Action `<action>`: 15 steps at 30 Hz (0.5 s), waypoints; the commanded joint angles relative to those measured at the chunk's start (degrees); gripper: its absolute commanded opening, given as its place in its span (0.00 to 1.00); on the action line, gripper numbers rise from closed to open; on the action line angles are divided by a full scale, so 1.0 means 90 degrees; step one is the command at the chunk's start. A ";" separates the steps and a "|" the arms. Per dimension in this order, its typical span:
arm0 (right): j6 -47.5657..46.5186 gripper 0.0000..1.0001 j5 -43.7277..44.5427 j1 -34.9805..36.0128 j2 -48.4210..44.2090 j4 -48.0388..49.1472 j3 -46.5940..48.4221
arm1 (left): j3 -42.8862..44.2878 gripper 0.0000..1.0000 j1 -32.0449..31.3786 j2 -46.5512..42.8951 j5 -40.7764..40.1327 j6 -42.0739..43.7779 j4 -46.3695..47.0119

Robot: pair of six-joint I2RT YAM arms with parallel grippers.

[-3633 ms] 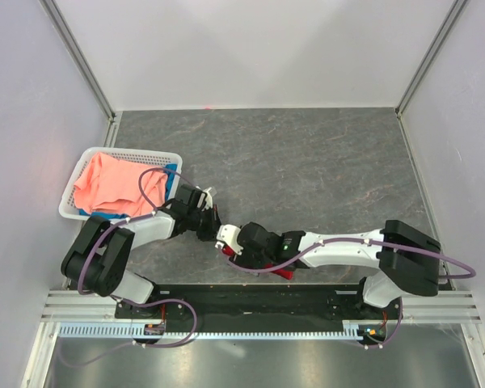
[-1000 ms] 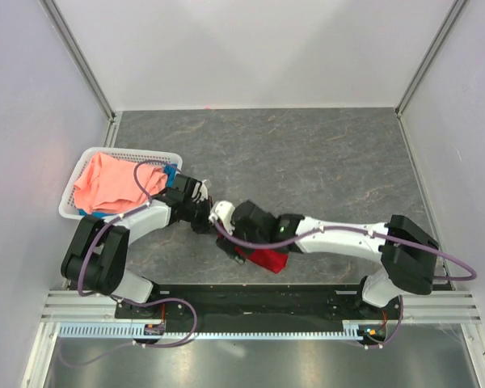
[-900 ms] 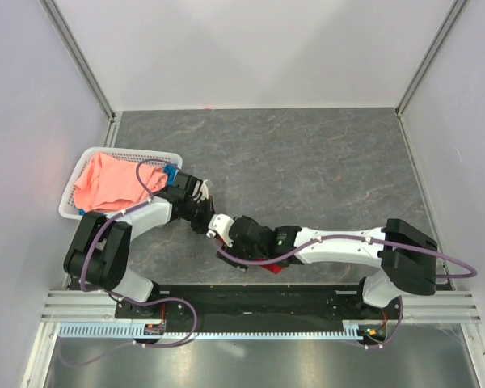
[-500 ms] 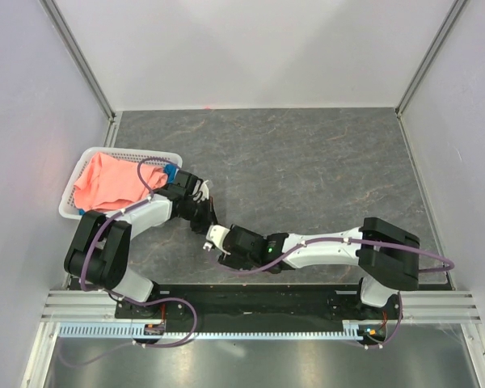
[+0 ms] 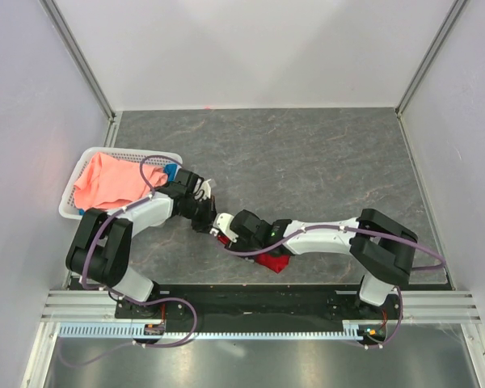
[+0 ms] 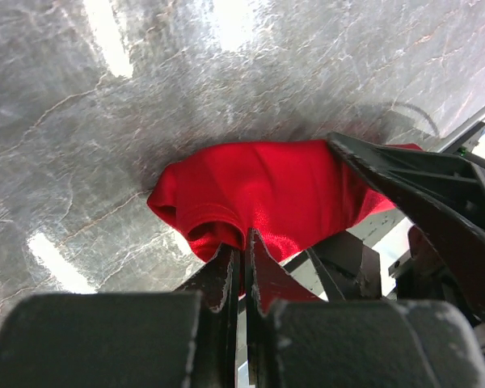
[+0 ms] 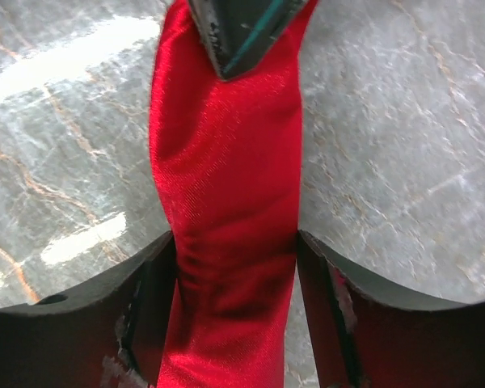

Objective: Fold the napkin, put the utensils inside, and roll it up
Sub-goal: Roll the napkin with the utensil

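Fingers (image 6: 222, 279) of the left gripper (image 6: 244, 242) are clamped on the napkin (image 6: 259, 178) edge, so it is anchored on the table (image 6: 105, 121); right gripper (image 7: 236, 246) is spread apart astride the bunched cloth, likely for rolling.

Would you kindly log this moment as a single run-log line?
left gripper shut on napkin | right gripper astride napkin, grip unclear | napkin bunched into narrow band | spoon not visible

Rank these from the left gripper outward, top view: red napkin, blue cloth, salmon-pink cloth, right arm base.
1. red napkin: pinched between the fingers of the left gripper.
2. blue cloth: right end of the basket, just left of the gripper.
3. salmon-pink cloth: heaped in the basket, further left.
4. right arm base: near edge, far right.
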 commanded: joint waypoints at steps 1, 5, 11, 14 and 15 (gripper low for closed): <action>-0.0192 0.67 -0.0912 -0.0205 0.0185 -0.0273 0.0148 | 0.0298 0.02 0.0006 0.0048 0.0316 0.0333 -0.0082; 0.0061 0.53 -0.1955 -0.0429 0.0420 -0.0556 0.0226 | 0.0444 0.28 0.0016 0.0077 0.0278 0.0333 -0.0082; 0.0657 0.34 -0.4085 -0.1239 0.0722 -0.0537 0.0129 | 0.0621 0.73 0.0016 -0.0352 -0.0376 0.0411 -0.0169; 0.0814 0.32 -0.5217 -0.1601 0.0995 -0.0362 0.0147 | 0.0524 0.77 0.0026 -0.0586 -0.0698 0.0411 -0.0170; 0.0863 0.32 -0.5452 -0.1775 0.1083 -0.0342 0.0167 | 0.0475 0.77 0.0016 -0.0684 -0.0757 0.0363 -0.0179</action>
